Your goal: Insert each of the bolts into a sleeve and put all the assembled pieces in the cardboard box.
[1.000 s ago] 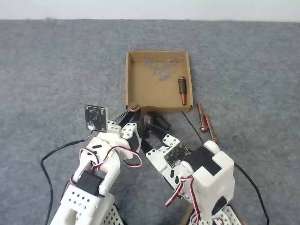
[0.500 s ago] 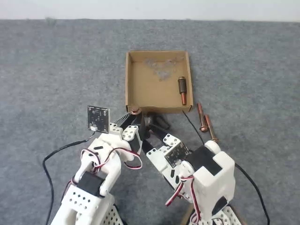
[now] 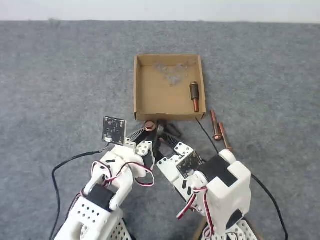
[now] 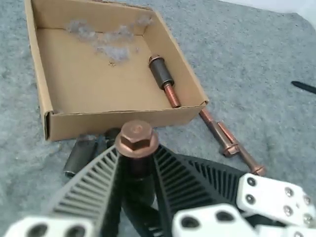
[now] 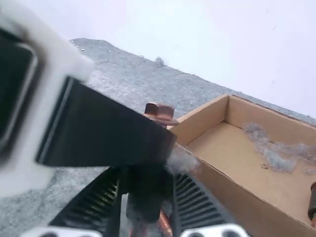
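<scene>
- A bolt (image 4: 137,138) is gripped head-up by the left claw (image 4: 136,150), just outside the cardboard box's (image 4: 123,118) front wall.
- A dark sleeve (image 5: 145,190) is clamped in the right claw (image 5: 146,180), also at that front wall.
- An assembled piece (image 4: 164,85) is seen inside the box.

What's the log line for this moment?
left jaws: shut on bolt | right jaws: shut on sleeve | box: one assembled piece | carpet: two bolts
</scene>
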Controlling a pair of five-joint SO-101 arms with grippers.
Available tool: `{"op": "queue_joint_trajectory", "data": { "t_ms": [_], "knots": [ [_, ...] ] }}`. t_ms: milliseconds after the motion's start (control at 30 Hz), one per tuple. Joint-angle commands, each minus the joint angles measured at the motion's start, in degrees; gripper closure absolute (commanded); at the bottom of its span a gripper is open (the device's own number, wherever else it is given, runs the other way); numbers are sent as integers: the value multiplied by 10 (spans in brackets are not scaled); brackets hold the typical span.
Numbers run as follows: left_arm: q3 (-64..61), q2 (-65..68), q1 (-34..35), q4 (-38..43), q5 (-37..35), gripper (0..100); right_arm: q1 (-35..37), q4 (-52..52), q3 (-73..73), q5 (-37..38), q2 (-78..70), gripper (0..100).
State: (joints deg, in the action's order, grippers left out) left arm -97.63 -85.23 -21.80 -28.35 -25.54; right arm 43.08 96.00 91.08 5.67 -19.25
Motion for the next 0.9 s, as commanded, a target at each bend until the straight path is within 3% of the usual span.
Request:
{"op": "queue_joint_trajectory", "data": {
  "t_ms": [0,233,467,867],
  "knots": [
    [7,-7,-6,-1,8,988,-9,4,-10,-3,7,992],
    [7,-8,-4,2,5,984,-9,4,-10,-3,7,992],
    [7,-8,-4,-24,4,861,-11,4,-9,-3,7,992],
    [7,-8,-4,-53,7,863,-24,4,-12,-3,7,992]
  ]
}}
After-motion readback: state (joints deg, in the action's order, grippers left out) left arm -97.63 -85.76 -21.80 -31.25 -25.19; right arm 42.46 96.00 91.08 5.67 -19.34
